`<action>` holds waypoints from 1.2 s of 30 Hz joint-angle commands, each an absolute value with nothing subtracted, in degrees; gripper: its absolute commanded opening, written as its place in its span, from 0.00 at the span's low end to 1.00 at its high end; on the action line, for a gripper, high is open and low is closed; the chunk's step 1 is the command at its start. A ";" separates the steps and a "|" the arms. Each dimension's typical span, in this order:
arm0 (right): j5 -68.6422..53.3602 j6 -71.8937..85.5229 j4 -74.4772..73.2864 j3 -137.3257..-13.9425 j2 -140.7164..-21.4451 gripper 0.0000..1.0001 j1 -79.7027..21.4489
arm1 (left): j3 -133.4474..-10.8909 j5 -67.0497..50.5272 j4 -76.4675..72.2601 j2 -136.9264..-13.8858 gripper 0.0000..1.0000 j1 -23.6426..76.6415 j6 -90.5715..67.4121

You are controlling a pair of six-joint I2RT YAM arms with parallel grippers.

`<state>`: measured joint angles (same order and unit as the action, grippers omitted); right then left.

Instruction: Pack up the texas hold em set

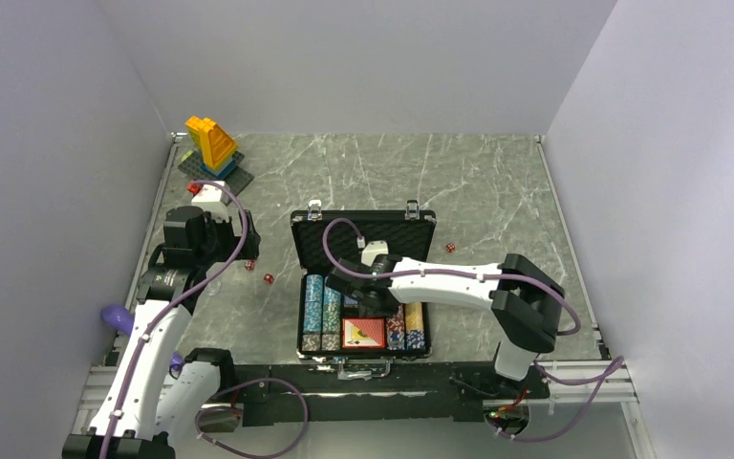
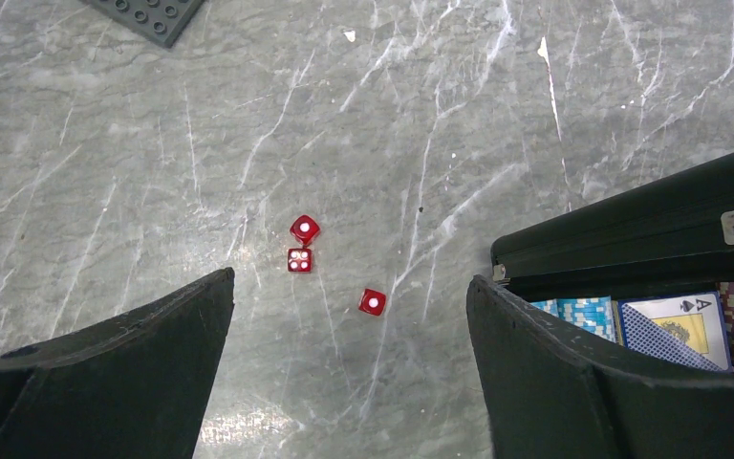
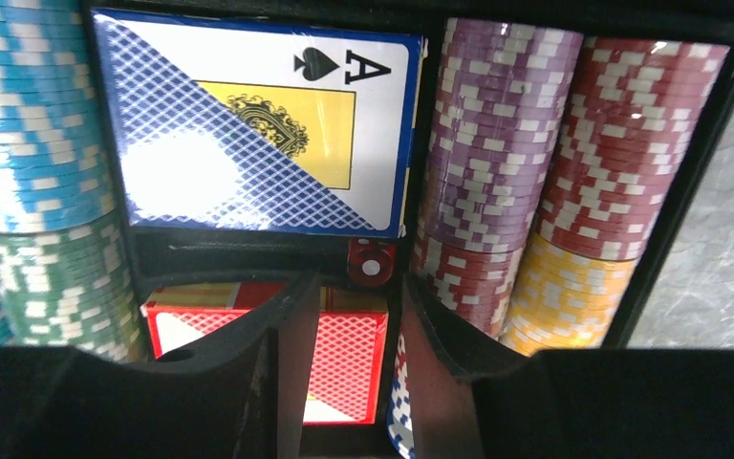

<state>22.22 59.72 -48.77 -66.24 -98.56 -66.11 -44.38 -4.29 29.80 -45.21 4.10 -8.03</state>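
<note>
The black case [image 1: 313, 287] lies open mid-table, its foam lid [image 1: 363, 239] propped at the back. It holds rows of striped chips [image 1: 322, 311], a blue card deck [image 3: 258, 134] and a red deck [image 1: 364, 333]. My right gripper [image 3: 360, 287] hangs low over the red deck [image 3: 349, 354], jaws slightly apart and empty. A red die [image 3: 371, 262] sits in the slot just past its fingertips. My left gripper [image 2: 351, 282] is open above three red dice [image 2: 373, 301] on the table, left of the case [image 2: 631, 225].
A yellow-blue toy brick tower [image 1: 212, 145] on a dark baseplate stands at the back left. Another red die [image 1: 449, 248] lies on the table right of the lid. Grey walls enclose the table on three sides.
</note>
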 commanded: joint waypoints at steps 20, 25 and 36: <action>28.45 47.14 -58.21 -57.91 -68.05 0.41 -52.87 | -45.88 -5.19 28.05 -45.24 0.99 3.87 -7.91; 23.32 38.53 -56.45 -54.82 -63.26 0.41 -37.52 | -45.79 -5.67 27.97 -45.23 0.99 3.87 -7.83; 10.49 18.53 -36.38 -52.79 -71.54 0.42 -12.56 | -45.64 -5.70 27.69 -44.76 0.99 3.87 -7.38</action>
